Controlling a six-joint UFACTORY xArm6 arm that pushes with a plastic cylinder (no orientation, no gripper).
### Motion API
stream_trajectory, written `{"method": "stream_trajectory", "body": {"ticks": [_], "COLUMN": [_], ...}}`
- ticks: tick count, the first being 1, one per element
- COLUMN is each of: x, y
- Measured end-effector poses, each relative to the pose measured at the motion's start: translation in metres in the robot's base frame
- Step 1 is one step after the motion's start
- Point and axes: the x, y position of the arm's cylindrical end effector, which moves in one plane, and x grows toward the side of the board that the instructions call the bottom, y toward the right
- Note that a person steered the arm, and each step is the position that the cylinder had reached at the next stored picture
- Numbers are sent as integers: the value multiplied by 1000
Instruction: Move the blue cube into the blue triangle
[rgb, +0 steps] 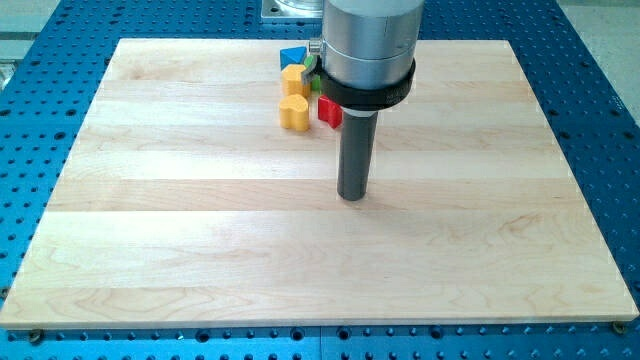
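My tip (352, 196) rests on the wooden board (200, 250) a little right of its middle. A cluster of blocks sits near the view's top, up and left of the tip. In it, a blue triangle (291, 58) lies at the top. Below it are a yellow block (293, 80) and a yellow heart-shaped block. A red block (329, 111) sits right of the heart-shaped block, and a green block (311, 78) is partly hidden by the arm's grey body (370, 45). No blue cube shows; the arm's body may hide it.
The board lies on a blue perforated table (600, 110) that surrounds it on all sides. The arm's wide grey body covers the board's top middle edge.
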Motion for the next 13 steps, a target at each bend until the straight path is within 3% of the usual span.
{"method": "stream_trajectory", "body": {"ticks": [4,5,6,7,8,9,10,11,12,13], "x": [-7,-42,-49,-60,-79,-143,-229,-244,-200,-203], "y": [15,-24,-64,-53,43,104,109,63,26,23]}}
